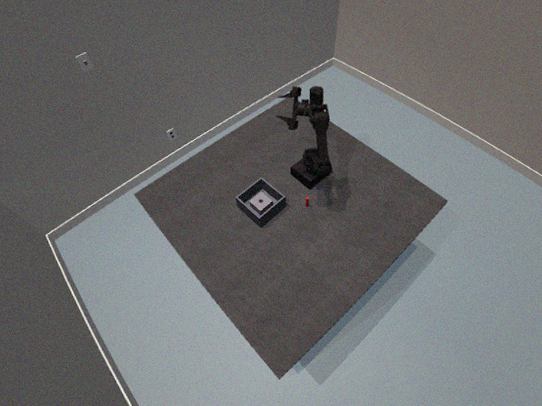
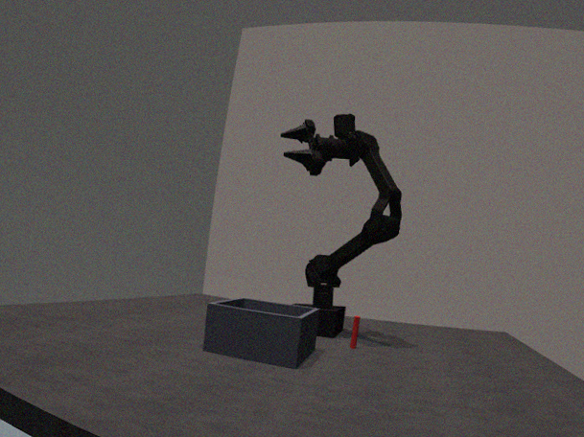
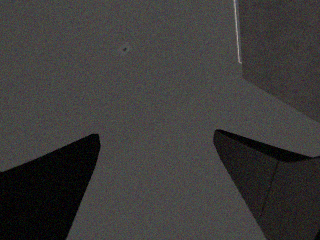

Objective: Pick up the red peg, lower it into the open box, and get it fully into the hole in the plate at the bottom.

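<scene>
Your black two-finger gripper (image 1: 277,106) (image 2: 282,144) (image 3: 158,137) is wide, nothing held; that slim red upright peg (image 1: 307,201) (image 2: 355,332) looks stiff, light, so pinch its upper half.

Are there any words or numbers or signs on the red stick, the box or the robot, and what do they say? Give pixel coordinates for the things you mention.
None: no word, label, brand, number or sign can be read.
Red peg (image 1: 307,201) (image 2: 355,332): plain red, no writing seen.
Open box (image 1: 260,221) (image 2: 250,336): no writing seen on the sides in view.
Robot arm (image 1: 321,143) (image 2: 350,248): too dark to tell if anything is printed on it.
</scene>
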Tool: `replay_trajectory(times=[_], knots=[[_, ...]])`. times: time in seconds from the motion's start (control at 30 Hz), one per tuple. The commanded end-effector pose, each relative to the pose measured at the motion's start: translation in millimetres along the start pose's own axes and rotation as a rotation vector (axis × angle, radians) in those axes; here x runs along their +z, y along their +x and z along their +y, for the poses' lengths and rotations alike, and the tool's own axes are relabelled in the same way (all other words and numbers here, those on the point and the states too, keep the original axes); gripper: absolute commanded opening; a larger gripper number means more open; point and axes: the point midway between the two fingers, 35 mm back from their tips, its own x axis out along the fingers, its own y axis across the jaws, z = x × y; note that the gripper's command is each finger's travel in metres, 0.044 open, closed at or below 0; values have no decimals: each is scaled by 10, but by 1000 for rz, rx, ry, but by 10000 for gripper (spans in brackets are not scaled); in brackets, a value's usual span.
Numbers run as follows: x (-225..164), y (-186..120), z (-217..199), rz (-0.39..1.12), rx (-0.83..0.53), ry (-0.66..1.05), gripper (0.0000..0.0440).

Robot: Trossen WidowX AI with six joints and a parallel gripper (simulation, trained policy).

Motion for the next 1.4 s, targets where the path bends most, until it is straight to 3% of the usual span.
replay_trajectory(times=[0.0,0.1,0.57,0.97,1.37], knots=[[24,5,8,-8,-1,-9,414],[91,10,13,-22,-17,-32,440],[549,280,-213,43,-348,-151,440],[740,574,-794,152,-723,-344,440],[700,654,-1370,315,-1016,-619,440]])
